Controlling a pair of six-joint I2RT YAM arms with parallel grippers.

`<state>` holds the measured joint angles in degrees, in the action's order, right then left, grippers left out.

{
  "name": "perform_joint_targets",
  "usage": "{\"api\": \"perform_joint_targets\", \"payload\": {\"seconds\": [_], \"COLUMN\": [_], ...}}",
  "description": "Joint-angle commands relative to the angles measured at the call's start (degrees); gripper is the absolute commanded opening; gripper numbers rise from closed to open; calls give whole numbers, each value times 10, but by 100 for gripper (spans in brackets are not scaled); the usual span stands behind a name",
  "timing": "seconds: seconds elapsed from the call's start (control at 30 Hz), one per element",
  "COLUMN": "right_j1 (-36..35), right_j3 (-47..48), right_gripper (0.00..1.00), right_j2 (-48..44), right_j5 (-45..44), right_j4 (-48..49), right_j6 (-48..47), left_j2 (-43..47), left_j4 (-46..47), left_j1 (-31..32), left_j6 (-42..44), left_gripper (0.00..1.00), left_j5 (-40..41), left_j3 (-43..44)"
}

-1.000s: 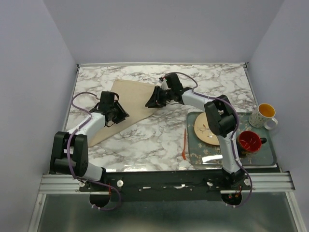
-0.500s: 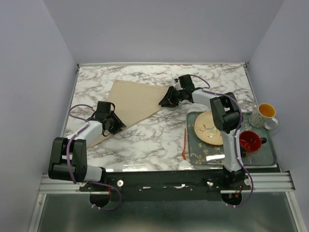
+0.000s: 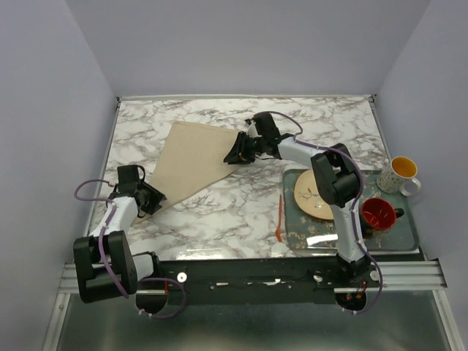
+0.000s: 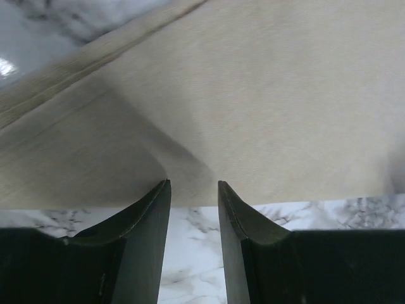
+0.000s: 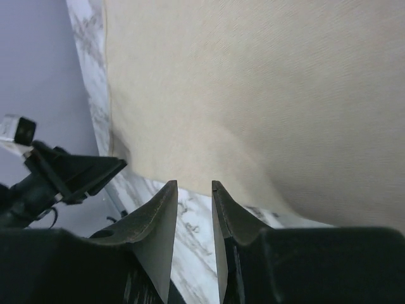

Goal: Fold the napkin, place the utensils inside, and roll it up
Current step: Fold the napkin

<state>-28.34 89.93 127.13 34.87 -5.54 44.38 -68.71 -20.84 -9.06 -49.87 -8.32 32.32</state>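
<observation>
The tan napkin (image 3: 194, 157) lies flat on the marble table as a long folded triangle, pointing toward the near left. My left gripper (image 3: 152, 199) sits at its near-left tip, open; in the left wrist view the napkin (image 4: 266, 95) edge lies just past the gripper (image 4: 193, 183), with bare marble between the jaws. At the napkin's right corner my right gripper (image 3: 232, 156) is open too, and in its wrist view the gripper (image 5: 194, 182) reaches the cloth (image 5: 253, 82) edge with nothing held. The orange utensil (image 3: 278, 217) lies beside the tray's left rim.
A patterned tray (image 3: 351, 235) at the near right carries a round tan plate (image 3: 314, 196) and a red cup (image 3: 379, 213). A white mug with a yellow inside (image 3: 401, 173) stands at its far right corner. The left arm (image 5: 57, 174) shows in the right wrist view.
My left arm has drawn back toward the near left, off the cloth to its tip. My right gripper swung right, then back left to the napkin's right corner.
</observation>
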Motion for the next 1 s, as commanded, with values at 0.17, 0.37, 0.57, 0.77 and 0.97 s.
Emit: {"api": "perform_joint_targets", "payload": {"seconds": [0.17, 0.37, 0.57, 0.77, 0.97], "right_j1": [38, 69, 136, 178, 211], "right_j3": [-43, -23, 3, 29, 64], "right_gripper": [37, 39, 44, 43, 40], "right_j2": [19, -26, -34, 10, 49], "right_j5": [5, -38, -63, -60, -54], "right_j4": [18, -23, -54, -69, -83], "right_j6": [11, -55, -72, -68, -37], "left_j2": [9, 64, 45, 16, 12], "left_j4": [-58, -85, -86, -102, -110], "left_j1": [-53, -54, -54, -71, -137], "left_j6": [8, 42, 36, 24, 17], "left_gripper": [45, 45, 47, 46, 47], "left_j5": [26, 42, -5, 37, 57], "left_j3": [-46, 4, 34, 34, 6]}}
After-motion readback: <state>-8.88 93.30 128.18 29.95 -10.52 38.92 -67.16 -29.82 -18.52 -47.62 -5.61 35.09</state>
